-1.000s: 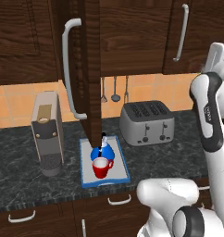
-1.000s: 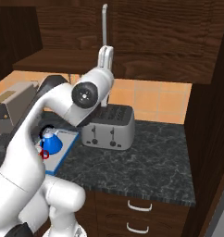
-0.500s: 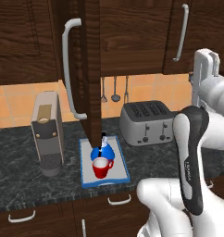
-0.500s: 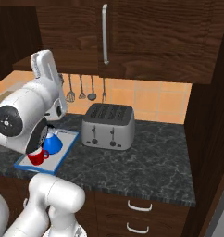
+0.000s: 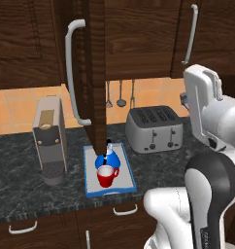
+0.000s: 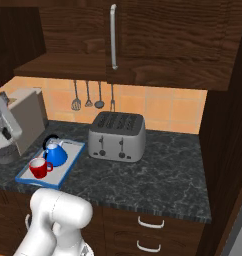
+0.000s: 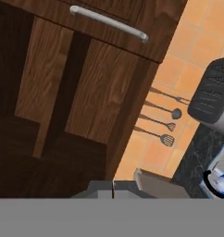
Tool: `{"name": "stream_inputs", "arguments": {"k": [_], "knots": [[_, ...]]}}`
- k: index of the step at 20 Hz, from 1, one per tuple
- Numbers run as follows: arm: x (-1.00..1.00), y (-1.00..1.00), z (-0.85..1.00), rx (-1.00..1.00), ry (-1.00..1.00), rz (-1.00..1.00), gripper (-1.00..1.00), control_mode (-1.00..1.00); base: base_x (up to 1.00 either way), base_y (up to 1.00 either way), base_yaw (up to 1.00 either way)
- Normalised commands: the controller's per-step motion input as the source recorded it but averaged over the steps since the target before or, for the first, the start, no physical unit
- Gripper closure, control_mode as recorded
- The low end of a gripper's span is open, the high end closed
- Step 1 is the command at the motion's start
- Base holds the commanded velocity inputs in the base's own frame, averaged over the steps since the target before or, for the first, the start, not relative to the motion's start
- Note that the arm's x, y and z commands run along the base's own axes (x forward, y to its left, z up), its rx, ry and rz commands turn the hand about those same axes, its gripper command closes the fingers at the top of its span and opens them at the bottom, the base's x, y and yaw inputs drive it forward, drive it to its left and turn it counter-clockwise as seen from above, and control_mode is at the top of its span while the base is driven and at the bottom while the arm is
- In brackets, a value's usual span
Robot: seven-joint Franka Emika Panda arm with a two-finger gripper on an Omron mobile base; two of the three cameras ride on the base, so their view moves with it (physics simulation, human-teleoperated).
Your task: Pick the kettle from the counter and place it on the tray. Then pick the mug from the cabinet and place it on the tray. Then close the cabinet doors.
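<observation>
We see our arm (image 5: pixel 207 121) raised at the right, hand by the upper cabinet (image 7: pixel 63 92), jaws shut on nothing. Half a second ago it stood higher. One door (image 5: pixel 92 73) hangs open over the tray (image 5: pixel 126 170), which holds kettle (image 5: pixel 109 158) and mug (image 5: pixel 106 176) on the counter (image 6: pixel 158 175).
</observation>
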Motion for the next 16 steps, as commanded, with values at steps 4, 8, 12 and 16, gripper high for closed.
{"name": "stream_inputs", "arguments": {"k": [4, 8, 12, 16], "knots": [[-0.71, 1.00, -0.14, -0.01, 0.02, 0.00, 1.00, -1.00, 0.00, 0.00, 0.00], [-0.26, 0.94, -0.17, -0.04, 0.07, -0.13, 1.00, -1.00, 0.00, 0.00, 0.00], [-0.14, 0.57, -0.13, -0.01, 0.01, -0.18, 1.00, -1.00, 0.00, 0.00, 0.00], [-0.07, 0.75, -0.25, -0.04, 0.00, -0.19, 1.00, -1.00, 0.00, 0.00, 0.00]]}}
